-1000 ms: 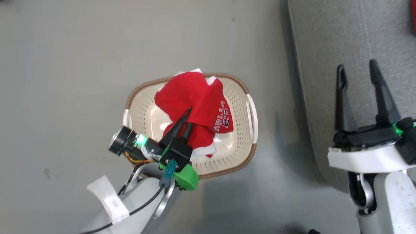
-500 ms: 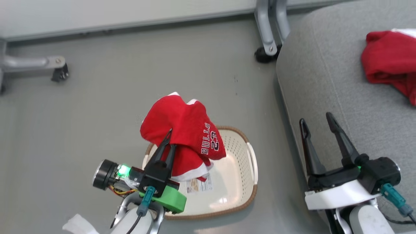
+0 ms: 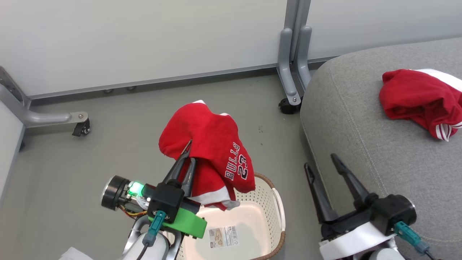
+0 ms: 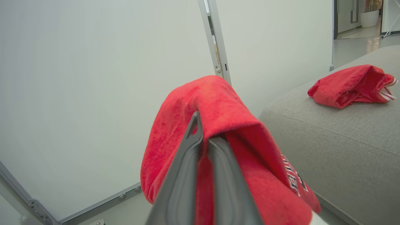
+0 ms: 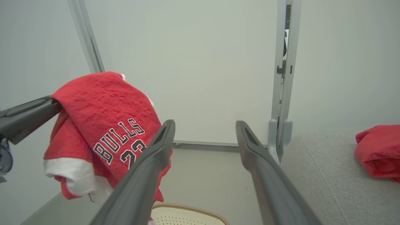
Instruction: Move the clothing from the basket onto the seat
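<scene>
The head view looks down on floor [image 3: 108,144], basket [image 3: 280,216] and seat [image 3: 361,119]. The left wrist view sits close behind the jersey [image 4: 225,103], facing the wall [image 4: 78,78]. The right wrist view faces that wall from farther right; all three share jersey and seat.

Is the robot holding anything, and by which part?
The left hand pinches a red jersey by a bunched fold; the rest drapes down above the basket. The right hand holds nothing.

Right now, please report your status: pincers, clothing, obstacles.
Left pincer shut on red jersey, held above basket. Right pincer open, empty. Another red garment lies on seat. No obstacle seen toward seat.
</scene>
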Motion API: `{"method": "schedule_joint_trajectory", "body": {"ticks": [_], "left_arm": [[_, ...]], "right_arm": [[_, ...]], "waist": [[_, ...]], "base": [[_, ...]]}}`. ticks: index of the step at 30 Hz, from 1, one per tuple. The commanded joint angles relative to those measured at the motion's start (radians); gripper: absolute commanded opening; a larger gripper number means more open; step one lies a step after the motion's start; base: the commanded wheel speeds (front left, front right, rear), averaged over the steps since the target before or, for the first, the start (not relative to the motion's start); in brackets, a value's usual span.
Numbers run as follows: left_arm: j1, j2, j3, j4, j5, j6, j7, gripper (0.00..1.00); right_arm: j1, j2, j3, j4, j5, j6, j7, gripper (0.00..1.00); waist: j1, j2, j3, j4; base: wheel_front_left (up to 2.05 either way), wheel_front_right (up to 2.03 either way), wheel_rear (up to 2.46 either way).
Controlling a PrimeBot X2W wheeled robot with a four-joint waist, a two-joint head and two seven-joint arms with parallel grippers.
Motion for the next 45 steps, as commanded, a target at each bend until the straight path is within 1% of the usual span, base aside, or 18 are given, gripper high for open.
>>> {"method": "schedule_joint_trajectory", "body": {"ticks": [1,7,11,16,20,23,31,32,33,38,45], "left_arm": [[-0.005,-0.007,0.002,-0.004,0.002,-0.009,0.000,0.00],[-0.055,-0.045,-0.019,-0.013,0.027,-0.050,-0.001,0.00],[-0.089,-0.071,-0.043,-0.005,0.041,-0.076,0.000,0.00],[-0.118,-0.098,-0.083,0.016,0.046,-0.106,0.000,0.00],[-0.128,-0.113,-0.114,0.030,0.051,-0.121,-0.001,0.00],[-0.132,-0.121,-0.134,0.039,0.053,-0.128,-0.001,0.00],[-0.119,-0.131,-0.172,0.070,0.053,-0.147,-0.001,0.00],[-0.118,-0.132,-0.174,0.073,0.054,-0.145,-0.001,0.00],[-0.117,-0.132,-0.176,0.075,0.055,-0.144,-0.001,0.00],[-0.113,-0.133,-0.179,0.081,0.059,-0.139,-0.001,0.00],[-0.111,-0.122,-0.184,0.102,0.060,-0.154,-0.001,0.00]], "right_arm": [[-0.010,-0.003,0.016,0.005,0.012,-0.001,-0.003,1.00],[-0.073,0.003,0.129,0.030,0.027,-0.001,-0.003,1.00],[-0.120,-0.001,0.191,0.055,0.003,-0.001,-0.003,1.00],[-0.159,-0.001,0.228,0.086,-0.020,-0.001,-0.003,1.00],[-0.174,0.000,0.224,0.113,-0.043,-0.001,-0.003,1.00],[-0.177,0.005,0.197,0.132,-0.065,-0.001,-0.003,1.00],[-0.159,0.022,0.150,0.166,-0.056,-0.001,-0.003,1.00],[-0.158,0.025,0.149,0.169,-0.054,-0.001,-0.003,0.27],[-0.153,0.024,0.152,0.183,-0.048,-0.001,-0.003,0.00],[-0.156,0.020,0.157,0.214,-0.026,-0.001,-0.003,0.00],[-0.160,0.017,0.133,0.217,-0.001,-0.001,-0.003,0.00]], "waist": [[0.0001,0.0000,0.002,-0.001],[0.0001,0.0000,0.025,-0.004],[0.0001,0.0000,0.041,-0.003],[0.0001,0.0000,0.050,-0.001],[0.0001,0.0000,0.052,-0.001],[0.0001,0.0000,0.053,-0.001],[0.0001,0.0000,0.057,0.005],[0.0001,0.0000,0.057,0.005],[0.0001,0.0000,0.058,0.006],[0.0001,0.0000,0.061,0.007],[0.0001,0.0000,0.069,0.009]], "base": [[0.00,0.00,0.00],[0.00,0.00,0.00],[0.00,0.00,0.00],[0.00,0.00,0.00],[0.00,0.00,0.00],[0.00,0.00,0.00],[0.00,0.00,0.00],[0.00,0.00,0.00],[0.00,0.00,0.00],[0.00,0.00,0.00],[0.00,0.00,0.00]]}}
